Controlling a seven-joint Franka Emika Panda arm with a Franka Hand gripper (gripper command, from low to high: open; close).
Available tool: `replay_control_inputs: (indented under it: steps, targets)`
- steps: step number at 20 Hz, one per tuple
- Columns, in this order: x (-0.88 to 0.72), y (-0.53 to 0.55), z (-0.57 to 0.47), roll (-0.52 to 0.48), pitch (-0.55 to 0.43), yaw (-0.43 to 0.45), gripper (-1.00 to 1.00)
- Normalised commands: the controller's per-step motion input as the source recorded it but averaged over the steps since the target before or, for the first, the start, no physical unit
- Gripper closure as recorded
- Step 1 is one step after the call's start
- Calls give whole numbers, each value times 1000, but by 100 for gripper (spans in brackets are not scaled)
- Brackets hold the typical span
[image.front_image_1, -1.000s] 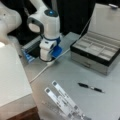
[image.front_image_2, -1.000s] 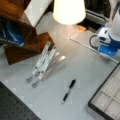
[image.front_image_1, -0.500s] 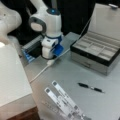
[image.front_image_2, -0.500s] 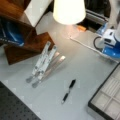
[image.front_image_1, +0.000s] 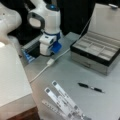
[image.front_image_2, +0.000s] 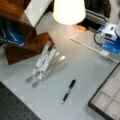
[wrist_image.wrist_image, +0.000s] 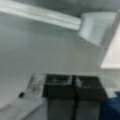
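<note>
At the bottom of the wrist view, the gripper (wrist_image.wrist_image: 74, 86) shows two dark, blocky fingers (wrist_image.wrist_image: 59, 87) pressed together side by side with nothing between them, hanging just above the pale grey table (wrist_image.wrist_image: 37, 52). Right under and ahead of them lies a white cable (wrist_image.wrist_image: 40, 15) ending in a boxy white plug (wrist_image.wrist_image: 97, 27); in a front view the same plug (image.front_image_1: 50, 61) sits just below the gripper (image.front_image_1: 46, 53), its cord running off toward that view's lower left. The arm's housing is smooth white plastic with a blue block on one side. Farther out, a thin black pen (image.front_image_1: 90, 87) lies alone on the matte tabletop, well apart from the gripper, between a folded metal stand (image.front_image_1: 63, 101) of flat silvery bars and an open grey case (image.front_image_1: 96, 53) with a raised lid and shallow rectangular compartments. No writing or label can be read anywhere.
</note>
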Motion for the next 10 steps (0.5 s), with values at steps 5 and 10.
replay_control_inputs:
  steps: [5, 10]
  targets:
    - [-479, -215, -7, 205, -236, 5, 100]
    - [-391, -249, -343, 238, -255, 41, 100]
